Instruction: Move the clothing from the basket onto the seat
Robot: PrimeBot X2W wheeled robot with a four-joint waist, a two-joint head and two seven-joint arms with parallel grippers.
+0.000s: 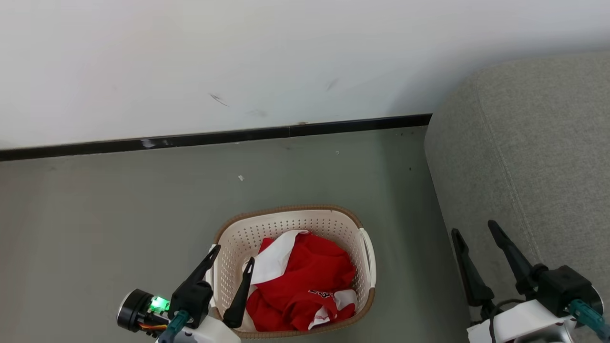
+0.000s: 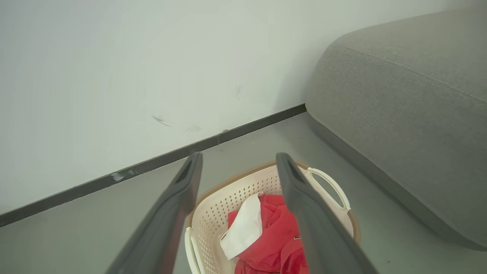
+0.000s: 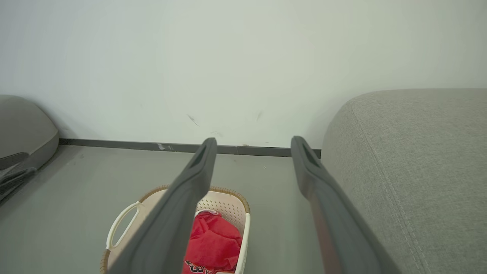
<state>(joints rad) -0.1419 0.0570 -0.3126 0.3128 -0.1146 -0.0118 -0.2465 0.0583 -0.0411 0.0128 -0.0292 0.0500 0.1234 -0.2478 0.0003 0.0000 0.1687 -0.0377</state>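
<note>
The cream perforated basket (image 1: 290, 225) with a brown rim stands on the grey floor, holding crumpled red clothing (image 1: 305, 286) with white trim. My left gripper (image 1: 233, 253) hovers open over the basket's left edge, nothing between its fingers. In the left wrist view the basket (image 2: 217, 217) and the clothing (image 2: 274, 236) lie below the spread fingers (image 2: 179, 205). My right gripper (image 1: 474, 231) is open and empty at the front edge of the grey seat (image 1: 533, 157). The right wrist view shows the basket (image 3: 228, 201), the clothing (image 3: 213, 243) and the seat (image 3: 411, 167).
A white wall with a dark baseboard (image 1: 214, 138) runs behind the basket. Bare grey floor (image 1: 109, 209) spreads left of the basket and between it and the seat. Another grey upholstered piece (image 3: 23, 125) sits at the far left of the right wrist view.
</note>
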